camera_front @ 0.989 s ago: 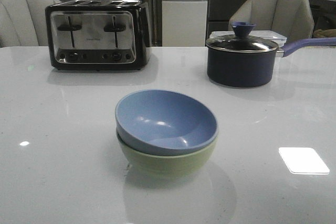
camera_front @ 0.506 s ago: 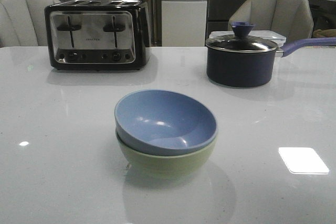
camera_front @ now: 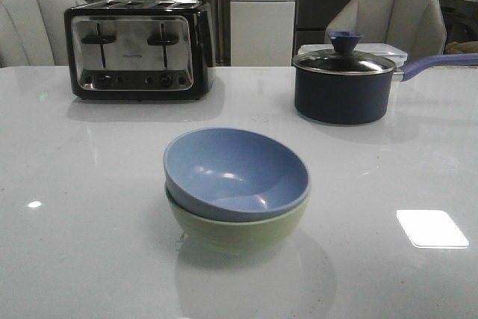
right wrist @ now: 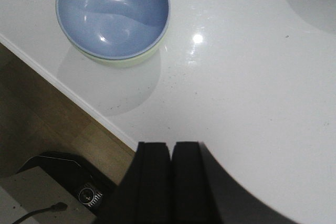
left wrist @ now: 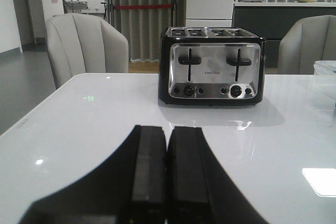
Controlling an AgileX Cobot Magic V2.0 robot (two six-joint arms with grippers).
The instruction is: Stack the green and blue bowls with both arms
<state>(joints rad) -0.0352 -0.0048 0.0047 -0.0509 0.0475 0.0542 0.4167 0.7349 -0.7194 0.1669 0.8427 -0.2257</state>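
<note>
Nothing has shifted: blue bowl (camera_front: 236,172) sits nested in green bowl (camera_front: 237,227), toaster (camera_front: 136,48) at eleven o'clock. Both look light, rigid, slick; rim-gripped. Left gripper (left wrist: 167,179) and right gripper (right wrist: 171,182) pressed together, empty.

You see the dusty blue bowl (camera_front: 236,172) nested upright inside the pale green bowl (camera_front: 237,228). The stack sits mid-table, toward the near edge, the blue rim tilted slightly.
</note>
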